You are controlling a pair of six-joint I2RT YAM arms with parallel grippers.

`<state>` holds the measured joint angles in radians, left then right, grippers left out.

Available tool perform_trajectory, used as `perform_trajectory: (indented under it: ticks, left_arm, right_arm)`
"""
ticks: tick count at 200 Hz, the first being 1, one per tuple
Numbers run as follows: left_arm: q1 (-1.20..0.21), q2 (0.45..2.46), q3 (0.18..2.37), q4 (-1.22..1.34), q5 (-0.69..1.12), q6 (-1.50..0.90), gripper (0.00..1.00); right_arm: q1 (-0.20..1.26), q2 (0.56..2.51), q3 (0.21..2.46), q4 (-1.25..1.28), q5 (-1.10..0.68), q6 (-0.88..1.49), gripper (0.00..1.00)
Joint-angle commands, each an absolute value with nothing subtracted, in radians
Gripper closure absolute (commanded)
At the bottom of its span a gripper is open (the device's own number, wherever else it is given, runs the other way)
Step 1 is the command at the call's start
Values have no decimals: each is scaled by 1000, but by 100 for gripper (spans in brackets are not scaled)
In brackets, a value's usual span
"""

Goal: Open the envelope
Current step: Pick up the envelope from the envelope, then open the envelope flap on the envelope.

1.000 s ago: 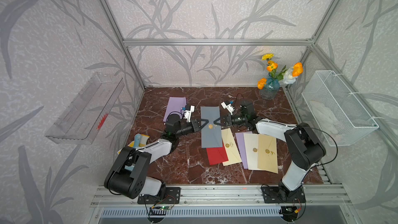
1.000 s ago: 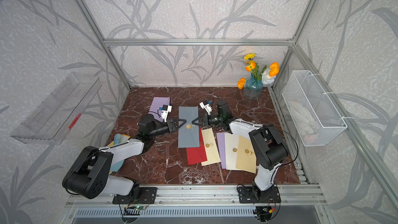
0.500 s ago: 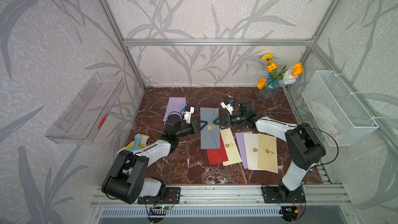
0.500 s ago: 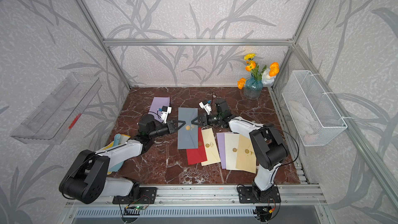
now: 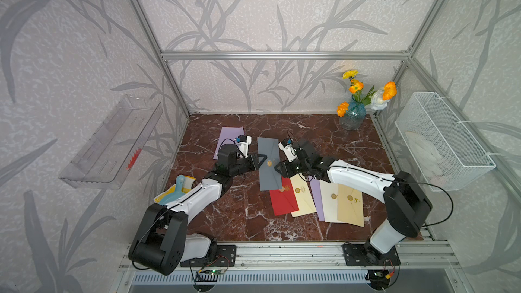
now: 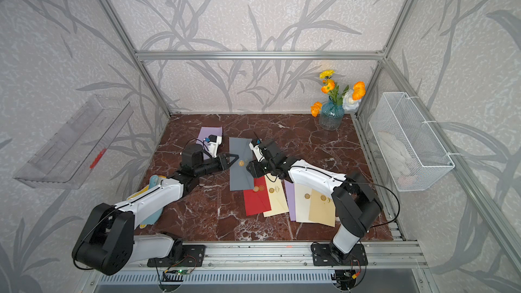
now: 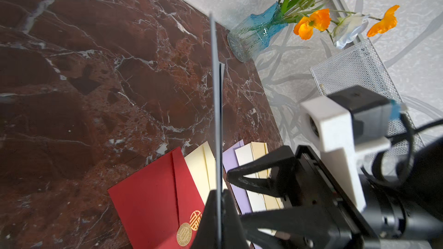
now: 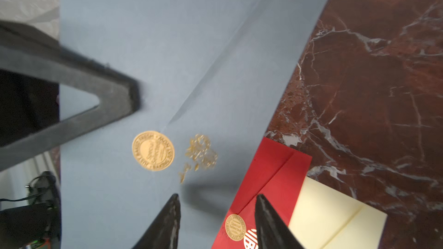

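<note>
Grey env. (image 5: 269,177) x1, red env. (image 5: 283,204) x1

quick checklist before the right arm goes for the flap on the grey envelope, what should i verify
1. Hold: ok, the left gripper is shut on the edge of the grey envelope.
2. Ready to pinch: ok, the right gripper has its jaws apart and holds nothing.
3. Flap free to lift: not ok, the gold seal covers the flap tip.
4. Aim: not ok, the gold seal lies off to one side of the right gripper, and one fingertip hangs over the red envelope.
5. Grey envelope clear of the red envelope: ok, they overlap in both top views, but the grey one is held up above the red one.
</note>
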<state>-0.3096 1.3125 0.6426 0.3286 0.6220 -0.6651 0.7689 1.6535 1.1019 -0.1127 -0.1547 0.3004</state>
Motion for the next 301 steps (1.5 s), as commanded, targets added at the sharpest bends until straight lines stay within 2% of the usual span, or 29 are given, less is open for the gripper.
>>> perform_trajectory:
  ticks: [1, 36, 81, 142, 248, 301]
  left_arm:
    - [-314, 1316, 685, 282, 569, -648, 100]
    - [-313, 1318, 717, 238, 501, -654, 100]
    - [-317, 1361, 785, 150, 443, -705, 100]
    - [-325, 1339, 797, 91, 372, -710, 100]
    - [-327, 1343, 857, 53, 378, -750, 100]
    - [-327, 1330, 868, 23, 371, -752, 100]
  right_arm:
    - [787, 1612, 1081, -131, 45, 241, 49]
    - [814, 1589, 1036, -98, 107, 233, 47]
    - [947, 1596, 1029, -59, 318, 153, 47]
    - [978, 1625, 1047, -22, 296, 163, 47]
    - [1011, 1743, 1167, -37, 356, 149, 47]
    - [1015, 1794, 1221, -85, 482, 146, 47]
